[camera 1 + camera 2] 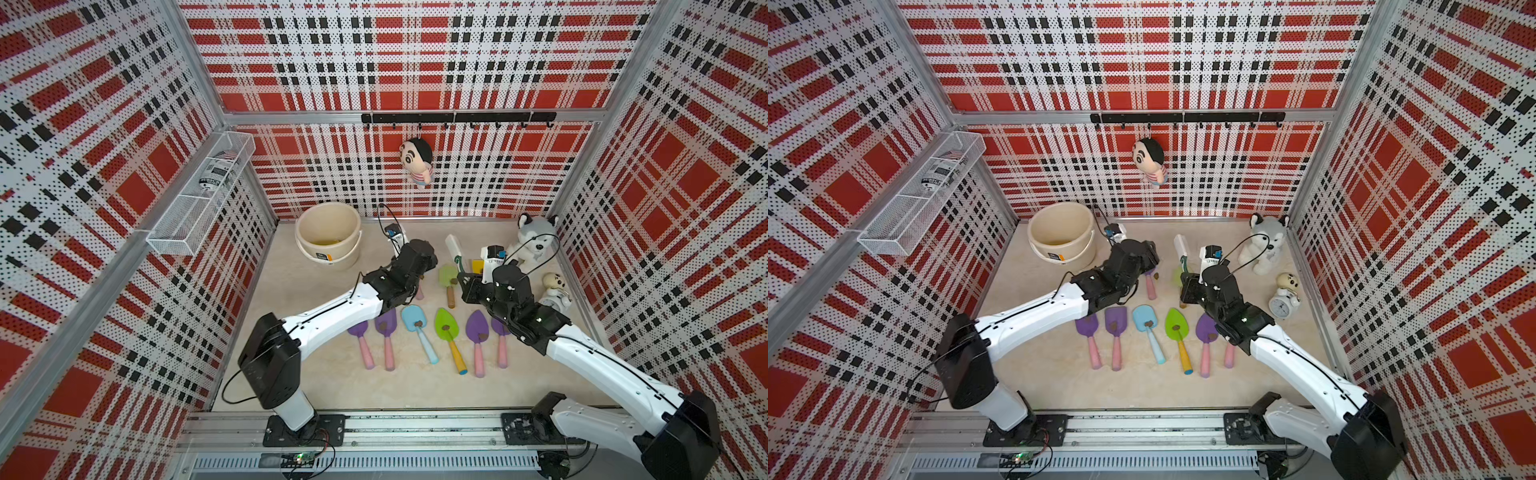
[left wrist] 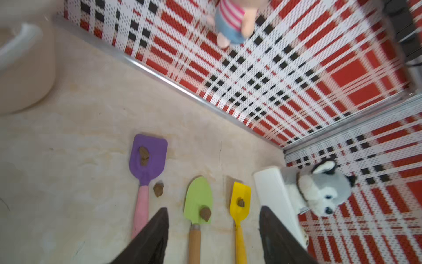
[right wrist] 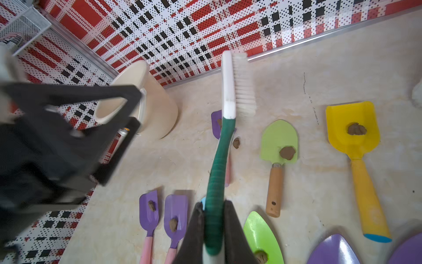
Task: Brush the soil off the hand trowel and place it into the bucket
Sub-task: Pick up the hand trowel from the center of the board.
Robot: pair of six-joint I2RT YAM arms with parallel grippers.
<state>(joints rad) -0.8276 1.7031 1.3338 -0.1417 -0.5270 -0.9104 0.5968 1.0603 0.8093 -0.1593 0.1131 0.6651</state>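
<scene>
With the right claw (image 3: 213, 205) gripping the brush (image 3: 228, 91), centre your open, empty left claw (image 2: 213, 209) over a trowel handle (image 2: 194, 244) before closing.

The left arm (image 1: 1038, 307) hides what is probably the blade of a pink-handled trowel (image 1: 1150, 289); the bucket (image 2: 29, 80) is blurred, cropped.

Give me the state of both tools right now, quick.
Left tool: open, holding nothing.
Right tool: closed on the brush, gripping its green handle.
</scene>
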